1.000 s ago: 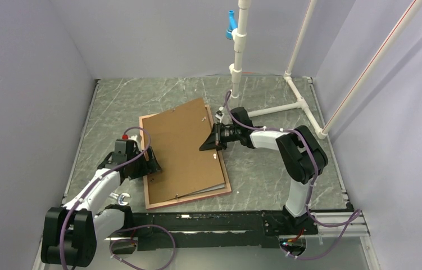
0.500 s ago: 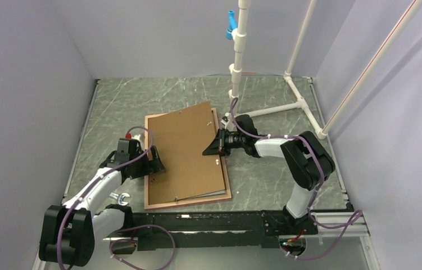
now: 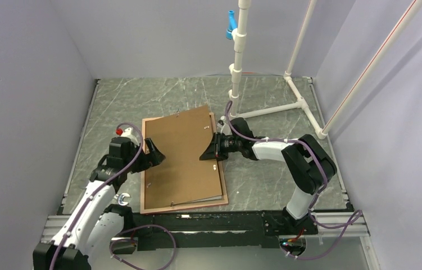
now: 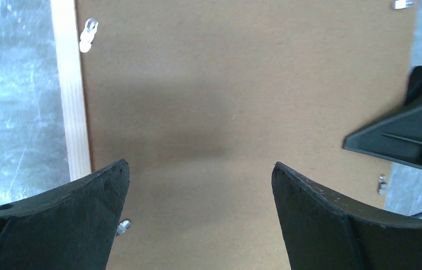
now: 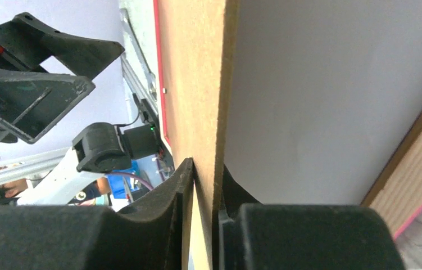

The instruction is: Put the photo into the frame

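Board (image 3: 183, 152) over frame (image 4: 71, 101), edge seemingly in right jaws

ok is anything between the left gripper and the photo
Yes, the backing board lies over the frame, right under the open left gripper, covering most of the photo. The right gripper pinches the board's right edge.

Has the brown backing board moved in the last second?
Yes. In the top view the backing board has swung clockwise and slid nearer the base rail.
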Controlling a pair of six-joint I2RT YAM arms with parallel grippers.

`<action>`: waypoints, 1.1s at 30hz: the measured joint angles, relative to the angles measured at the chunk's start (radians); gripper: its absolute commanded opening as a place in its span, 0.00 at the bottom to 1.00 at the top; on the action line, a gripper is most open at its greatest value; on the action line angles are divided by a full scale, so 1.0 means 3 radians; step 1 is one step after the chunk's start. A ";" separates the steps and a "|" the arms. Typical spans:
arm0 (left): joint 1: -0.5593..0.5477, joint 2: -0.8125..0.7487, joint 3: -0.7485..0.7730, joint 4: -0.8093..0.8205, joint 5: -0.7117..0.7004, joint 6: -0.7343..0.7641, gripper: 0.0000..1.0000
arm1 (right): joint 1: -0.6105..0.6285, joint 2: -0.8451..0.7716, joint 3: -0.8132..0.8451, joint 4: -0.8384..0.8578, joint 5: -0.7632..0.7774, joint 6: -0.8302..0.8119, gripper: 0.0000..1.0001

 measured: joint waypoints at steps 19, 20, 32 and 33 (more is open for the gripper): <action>0.0011 0.0571 0.0001 -0.0385 -0.0557 -0.0011 1.00 | 0.0144 0.0075 0.0042 -0.0721 0.0313 -0.0488 0.50; 0.0011 0.0600 -0.0001 -0.0381 -0.0554 -0.0010 0.99 | 0.0148 0.0075 0.0046 -0.0739 0.0326 -0.0512 0.50; -0.0217 0.0286 0.0132 -0.0455 -0.0116 0.0182 0.81 | 0.0149 0.0075 0.0137 -0.0880 0.0332 -0.0561 0.48; -0.0331 0.0280 0.0202 -0.0493 -0.0041 0.0198 0.78 | 0.0149 0.0075 0.0158 -0.0903 0.0332 -0.0561 0.48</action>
